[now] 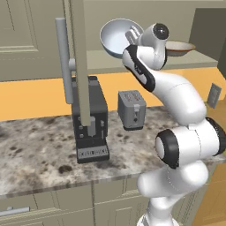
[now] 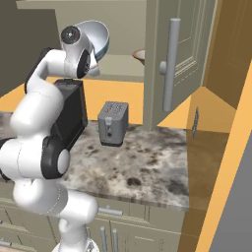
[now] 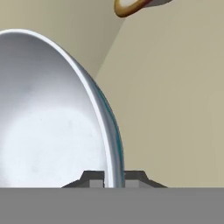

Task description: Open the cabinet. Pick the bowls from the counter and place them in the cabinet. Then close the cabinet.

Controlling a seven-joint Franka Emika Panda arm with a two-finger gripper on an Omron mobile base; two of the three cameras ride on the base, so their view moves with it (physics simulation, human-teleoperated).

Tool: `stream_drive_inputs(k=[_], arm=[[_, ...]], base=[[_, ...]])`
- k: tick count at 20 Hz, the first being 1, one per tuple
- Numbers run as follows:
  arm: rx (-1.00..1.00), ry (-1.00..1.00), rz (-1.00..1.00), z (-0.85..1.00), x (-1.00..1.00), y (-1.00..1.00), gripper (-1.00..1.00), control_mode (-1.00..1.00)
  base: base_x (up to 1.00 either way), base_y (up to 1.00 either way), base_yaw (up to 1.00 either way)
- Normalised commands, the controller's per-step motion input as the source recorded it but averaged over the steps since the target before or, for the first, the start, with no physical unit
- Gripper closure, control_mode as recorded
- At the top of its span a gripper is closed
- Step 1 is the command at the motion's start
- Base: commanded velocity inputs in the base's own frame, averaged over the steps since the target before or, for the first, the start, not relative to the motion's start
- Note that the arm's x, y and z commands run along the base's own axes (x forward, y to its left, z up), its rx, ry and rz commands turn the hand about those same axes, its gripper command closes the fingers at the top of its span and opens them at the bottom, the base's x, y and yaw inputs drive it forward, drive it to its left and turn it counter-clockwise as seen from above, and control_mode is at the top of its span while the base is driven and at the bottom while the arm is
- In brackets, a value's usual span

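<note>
My gripper [image 3: 113, 178] is shut on the rim of the white and pale-blue bowl [image 3: 48, 118], one fingertip on each side of the wall. The bowl [image 1: 115, 37] hangs tilted on edge above the shelf [image 1: 106, 61] of the open cabinet, with the gripper [image 1: 132, 35] at its right rim. In the right base view the same bowl [image 2: 100, 35] sits just right of the hand. The tan bowl [image 1: 181, 47] rests on the shelf farther right, and its edge [image 2: 139, 56] shows behind the cabinet's right door [image 2: 184, 54]. Both doors stand open, the left one [image 1: 80, 57] edge-on.
A black coffee machine [image 1: 90, 121] and a silver toaster [image 1: 131, 109] stand on the granite counter [image 1: 35, 150] below the cabinet. The left door's long handle [image 1: 63, 62] juts out to the left. An orange wall [image 2: 231, 162] bounds the counter on the right.
</note>
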Motion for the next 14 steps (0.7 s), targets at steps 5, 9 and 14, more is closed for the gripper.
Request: stream_drive_inputs(k=[5,9,14], arm=[[0.0,0.07,0.01,0.0,0.28,0.04,1.0,-1.0],[0.0,0.05,0.02,0.0,0.24,0.04,1.0,-1.0],[0.0,0.02,0.0,0.0,0.09,0.06,-1.0,-1.0]], base=[[0.0,0.0,0.0],[0.0,0.0,0.0],[0.0,0.0,0.0]])
